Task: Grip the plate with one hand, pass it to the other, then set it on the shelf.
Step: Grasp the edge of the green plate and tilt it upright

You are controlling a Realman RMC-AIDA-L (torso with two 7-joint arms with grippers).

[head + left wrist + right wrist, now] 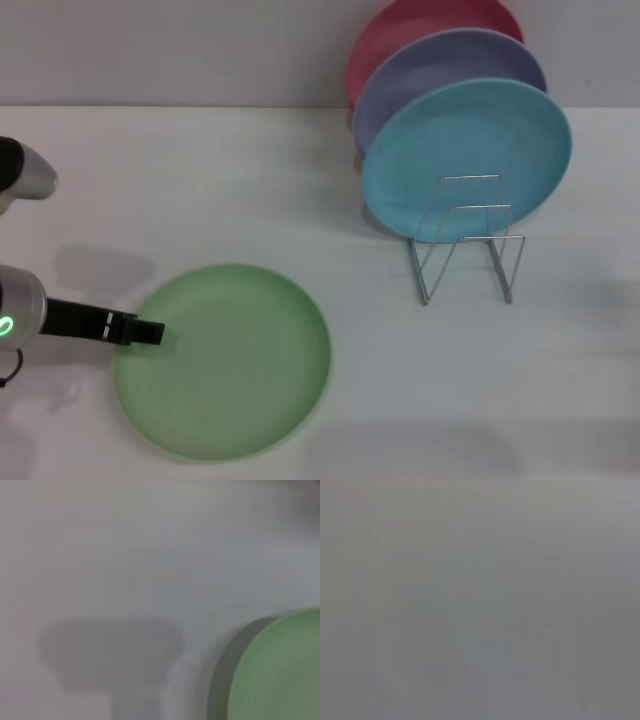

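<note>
Honestly, can't tell if the left gripper (150, 333) has clamped the round light green matte plastic plate (225, 360), flat well before the wire shelf (467, 240); shallow rim may slip

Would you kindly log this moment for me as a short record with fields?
green plate: flat on the white table, near the robot's left
left gripper: low at the green plate's left rim; open or shut not clear
right gripper: out of sight
wire rack: standing right of centre, front slots free
turquoise plate: upright in the rack, in front
lavender plate: upright behind the turquoise one
pink plate: rearmost
task stage: green plate not lifted yet
</note>
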